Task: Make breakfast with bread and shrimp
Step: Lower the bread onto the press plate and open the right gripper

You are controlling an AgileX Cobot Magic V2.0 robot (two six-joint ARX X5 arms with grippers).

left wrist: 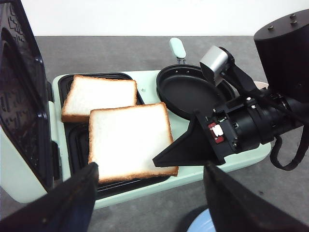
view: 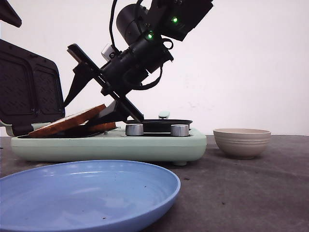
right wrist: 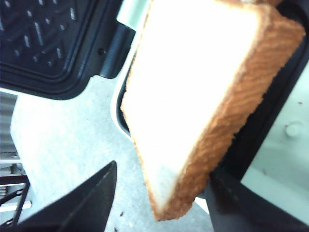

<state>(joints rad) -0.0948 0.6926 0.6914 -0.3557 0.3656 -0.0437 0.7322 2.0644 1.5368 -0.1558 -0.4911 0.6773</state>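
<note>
Two bread slices lie on the dark sandwich plates of the mint-green breakfast maker [left wrist: 159, 186]. The far slice [left wrist: 99, 95] lies flat. The near slice [left wrist: 128, 140] is tilted, its right edge raised [view: 67, 121]. My right gripper [view: 77, 115] reaches in from the right, open, with that slice's corner [right wrist: 193, 111] between its fingers. One finger [view: 104, 118] is under the slice, and the other [view: 75, 84] is well above it. My left gripper [left wrist: 150, 166] is open and empty, above the table in front of the maker. No shrimp is in view.
The maker's ribbed lid [view: 29, 89] stands open at the left. A round black pan [left wrist: 190, 92] sits in its right half, with two knobs [view: 134, 129] on the front. A blue plate [view: 87, 193] lies in front. A beige bowl [view: 241, 142] stands at the right, its inside hidden.
</note>
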